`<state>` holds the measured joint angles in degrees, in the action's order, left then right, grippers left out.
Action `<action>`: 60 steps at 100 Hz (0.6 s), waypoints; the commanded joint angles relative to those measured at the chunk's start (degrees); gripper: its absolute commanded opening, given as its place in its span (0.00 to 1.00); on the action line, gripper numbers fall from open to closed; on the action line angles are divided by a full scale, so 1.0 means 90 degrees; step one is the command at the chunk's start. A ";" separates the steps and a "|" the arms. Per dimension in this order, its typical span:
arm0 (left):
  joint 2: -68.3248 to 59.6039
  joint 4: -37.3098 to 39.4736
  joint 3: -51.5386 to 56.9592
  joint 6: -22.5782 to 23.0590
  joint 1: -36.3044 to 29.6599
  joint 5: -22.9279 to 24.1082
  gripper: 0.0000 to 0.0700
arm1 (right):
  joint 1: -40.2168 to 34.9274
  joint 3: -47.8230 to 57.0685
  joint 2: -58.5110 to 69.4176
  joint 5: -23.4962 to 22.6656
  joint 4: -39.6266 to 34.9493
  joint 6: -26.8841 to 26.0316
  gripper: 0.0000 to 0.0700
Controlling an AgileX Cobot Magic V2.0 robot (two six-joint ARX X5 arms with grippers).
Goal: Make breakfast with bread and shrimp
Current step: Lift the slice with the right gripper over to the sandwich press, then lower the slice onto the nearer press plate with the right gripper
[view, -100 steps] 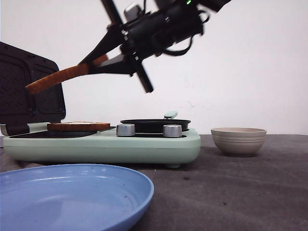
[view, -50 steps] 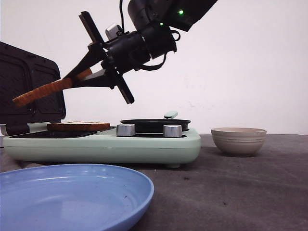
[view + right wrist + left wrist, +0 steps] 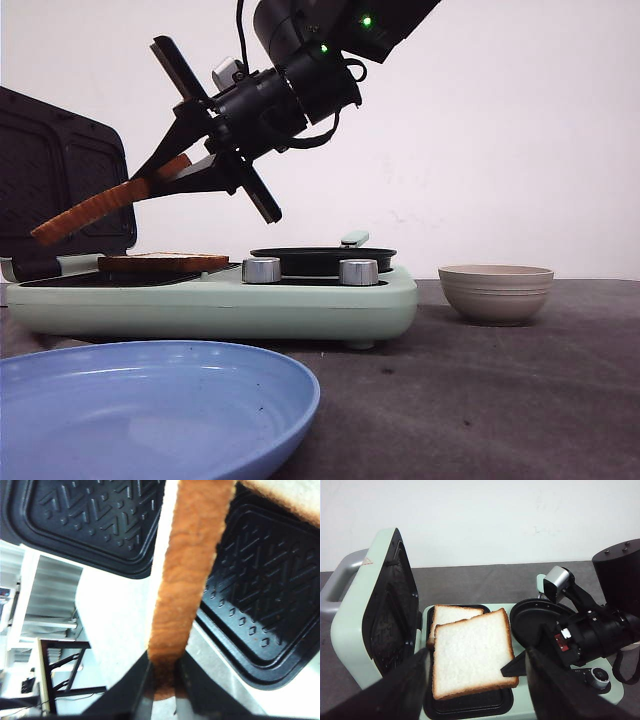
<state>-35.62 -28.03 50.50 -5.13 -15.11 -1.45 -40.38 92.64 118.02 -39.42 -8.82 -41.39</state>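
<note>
We hold the upper bread slice (image 3: 85, 208) clenched by one crust edge in the right gripper (image 3: 172, 170), tilted above the lower slice (image 3: 162, 262) on the sandwich maker's plate (image 3: 470, 707). To seat it well, we should level it and square its edges first. The open lid (image 3: 60, 185) stands close on the left; right is free. Left gripper (image 3: 475, 680) hangs released. No shrimp visible.

Plain white wall (image 3: 520, 140) behind the table (image 3: 500, 400), evenly lit, faint scuffs just above the table edge. Table is covered in dark grey cloth, slightly wrinkled. No window visible.
</note>
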 commanded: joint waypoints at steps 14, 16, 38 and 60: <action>-0.0029 0.0070 0.0049 -0.0015 -0.0007 -0.0002 0.45 | -0.0090 0.0180 0.0175 0.0114 -0.0063 0.0005 0.00; -0.0029 0.0073 0.0049 -0.0015 -0.0007 -0.0002 0.45 | -0.0100 0.0177 0.0189 0.0126 -0.0063 0.0005 0.00; -0.0029 0.0075 0.0049 -0.0012 -0.0007 -0.0002 0.45 | -0.0172 0.0180 0.0257 0.0272 -0.0073 -0.0017 0.00; -0.0029 0.0075 0.0049 -0.0012 -0.0007 -0.0002 0.45 | -0.0202 0.0180 0.0257 0.0508 -0.0075 -0.0019 0.00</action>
<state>-35.62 -28.03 50.50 -5.13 -15.11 -1.45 -41.63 92.64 118.96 -35.00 -10.07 -41.41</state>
